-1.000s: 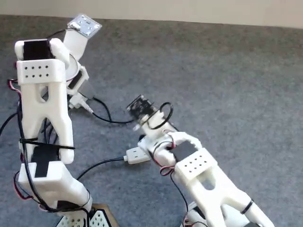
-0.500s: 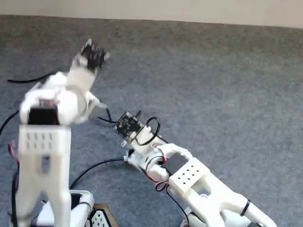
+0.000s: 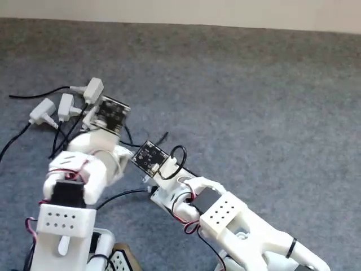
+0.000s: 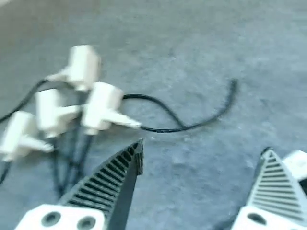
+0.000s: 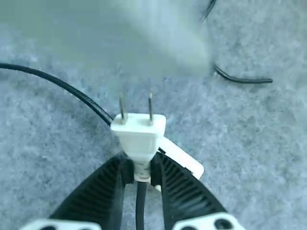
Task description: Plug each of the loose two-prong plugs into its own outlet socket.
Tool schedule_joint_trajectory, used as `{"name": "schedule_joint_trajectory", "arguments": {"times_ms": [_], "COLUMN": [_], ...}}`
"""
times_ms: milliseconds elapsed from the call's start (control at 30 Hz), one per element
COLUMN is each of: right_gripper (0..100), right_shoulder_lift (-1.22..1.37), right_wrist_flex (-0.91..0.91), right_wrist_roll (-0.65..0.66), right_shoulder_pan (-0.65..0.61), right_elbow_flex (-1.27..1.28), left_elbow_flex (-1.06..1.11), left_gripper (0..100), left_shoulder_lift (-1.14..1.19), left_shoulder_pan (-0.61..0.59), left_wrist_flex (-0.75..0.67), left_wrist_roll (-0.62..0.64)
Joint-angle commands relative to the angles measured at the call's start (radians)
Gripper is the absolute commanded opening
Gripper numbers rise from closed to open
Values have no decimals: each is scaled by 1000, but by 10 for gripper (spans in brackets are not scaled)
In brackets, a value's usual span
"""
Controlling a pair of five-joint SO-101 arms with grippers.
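My right gripper (image 5: 141,165) is shut on the neck of a white two-prong plug (image 5: 139,132), whose prongs point away from me just above the grey carpet. Its black cord (image 5: 62,86) runs back between the fingers. In the high view this arm's wrist (image 3: 149,156) hangs over the plug. My left gripper (image 4: 202,149) is open and holds nothing, a short way from a cluster of several white cord-end pieces (image 4: 100,105). The same pieces (image 3: 66,105) lie at the far left of the carpet. I cannot tell plugs from sockets among them.
Black cords (image 3: 34,95) run from the cluster across the carpet, and one loose cord end (image 4: 192,125) curves in front of the left gripper. A blurred white part of the other arm (image 5: 158,43) is close ahead of the held plug. Bare carpet (image 3: 271,101) stretches to the right.
The left arm has drawn back toward the front and right, away from the white cluster, uncovering it. The right arm has shifted a little to the left with the plug.
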Motion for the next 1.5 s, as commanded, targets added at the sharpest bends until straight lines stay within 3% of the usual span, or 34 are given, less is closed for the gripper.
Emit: {"name": "schedule_joint_trajectory", "arguments": {"times_ms": [0, 200, 400, 800, 1233, 1467], "right_gripper": [5, 5, 5, 5, 5, 5], "right_shoulder_lift": [-31, -31, -90, -255, -254, -137], "right_wrist_flex": [-21, -13, 133, 417, 453, 529], "right_wrist_roll": [-40, -54, -48, -21, -11, 38], "right_shoulder_pan": [13, 76, 71, 27, 88, 139], "right_elbow_flex": [-7, -15, -105, -337, -384, -424], "left_elbow_flex": [42, 116, 182, 191, 219, 163], "left_gripper": [366, 366, 365, 363, 362, 362], "left_shoulder_lift": [-18, -18, -13, -10, -16, -8], "left_shoulder_pan": [114, 114, 59, 62, 104, 27], "left_wrist_flex": [-26, -58, -184, -183, -187, -183], "left_wrist_roll": [52, 51, 51, 51, 51, 55]}}
